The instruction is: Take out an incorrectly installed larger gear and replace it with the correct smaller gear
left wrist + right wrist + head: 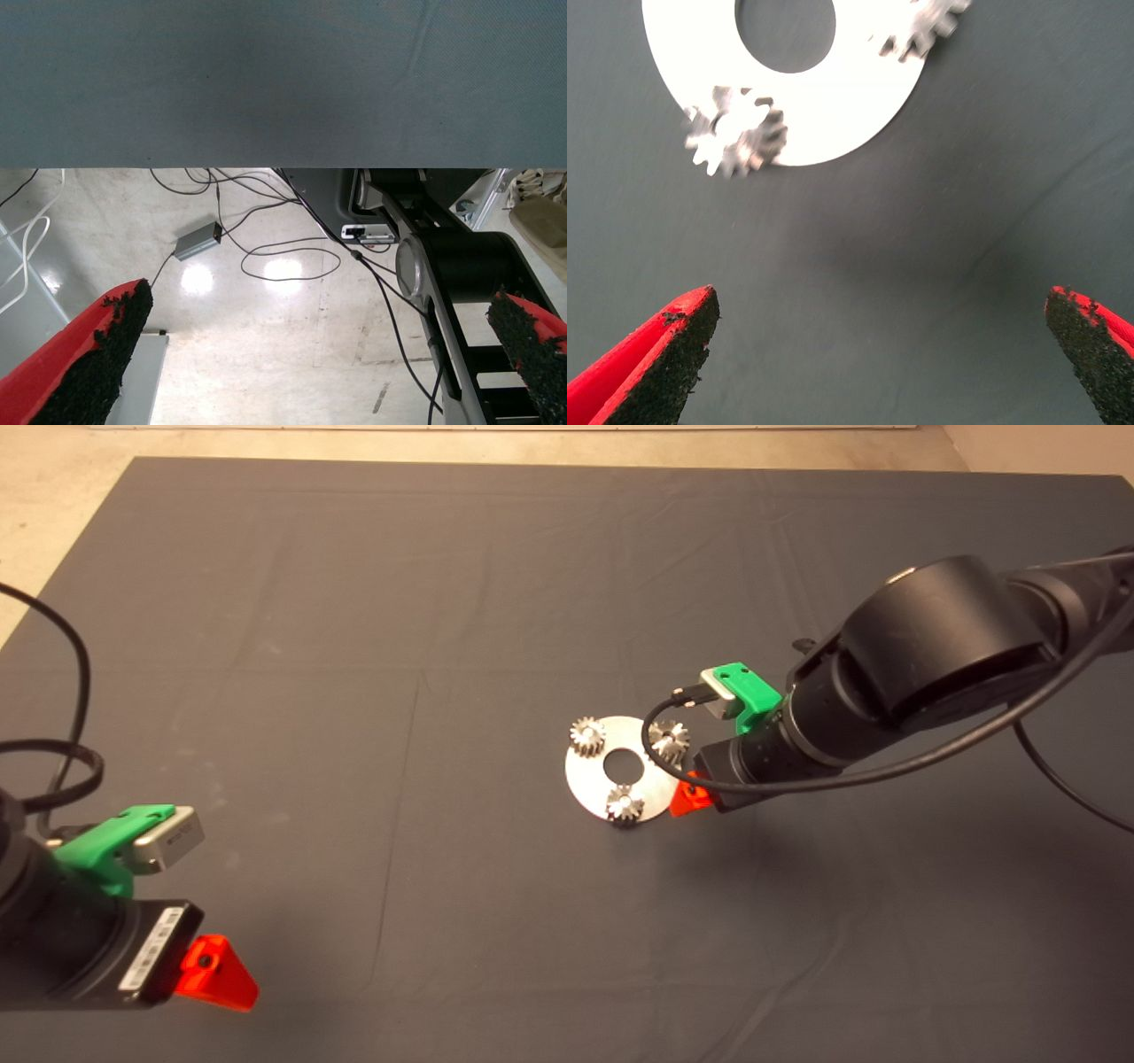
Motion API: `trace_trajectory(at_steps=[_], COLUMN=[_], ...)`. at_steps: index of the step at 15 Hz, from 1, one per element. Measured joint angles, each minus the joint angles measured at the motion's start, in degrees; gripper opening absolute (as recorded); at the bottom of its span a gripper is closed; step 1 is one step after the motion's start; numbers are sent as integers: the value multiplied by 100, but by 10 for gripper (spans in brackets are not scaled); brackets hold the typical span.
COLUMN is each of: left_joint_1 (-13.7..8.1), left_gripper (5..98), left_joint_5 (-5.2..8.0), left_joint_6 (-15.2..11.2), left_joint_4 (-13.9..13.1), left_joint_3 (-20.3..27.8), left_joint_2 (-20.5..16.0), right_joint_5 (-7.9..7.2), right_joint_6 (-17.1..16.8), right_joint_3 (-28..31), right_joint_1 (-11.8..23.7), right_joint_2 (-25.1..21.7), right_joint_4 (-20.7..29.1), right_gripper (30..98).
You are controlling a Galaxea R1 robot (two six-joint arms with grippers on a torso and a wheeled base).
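Note:
A silver ring plate (pixel 585 778) lies on the dark mat with three small silvery gears of the same size on it: one at the far left (pixel 586 736), one at the far right (pixel 669 740), one at the near edge (pixel 625 804). The larger, darker gear is out of view. My right gripper (pixel 687 793) hovers just off the plate's near right edge, open and empty. In the right wrist view the plate (pixel 850 106) and two small gears (pixel 735 137) (pixel 926 31) lie beyond the open gripper (pixel 877 354). My left gripper (pixel 217 974) is parked at the lower left, open and empty.
The left wrist view shows the open gripper (pixel 310 354), the mat's edge (pixel 266 88), and the floor beyond with cables (pixel 283 257) and the robot's base (pixel 461 266). The right arm (pixel 930 655) reaches in over the mat's right side.

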Motion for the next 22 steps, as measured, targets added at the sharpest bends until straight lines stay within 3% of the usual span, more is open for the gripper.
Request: trace_trajectory(at_steps=[9, 16, 22], left_joint_1=[0, 0, -2], left_gripper=[982, 982, 982], left_joint_5=[2, 2, 2], left_joint_6=[0, 3, 2], left_joint_4=[0, 0, 0], left_joint_3=[0, 0, 0], left_joint_2=[-2, -2, -7], right_joint_5=[0, 1, 1], right_joint_6=[-577, -662, -760], right_joint_3=[-930, -1154, -1307], right_joint_1=[-6, -319, -352], right_joint_2=[0, 265, 450], right_joint_4=[-144, -354, -399], right_gripper=[977, 977, 977])
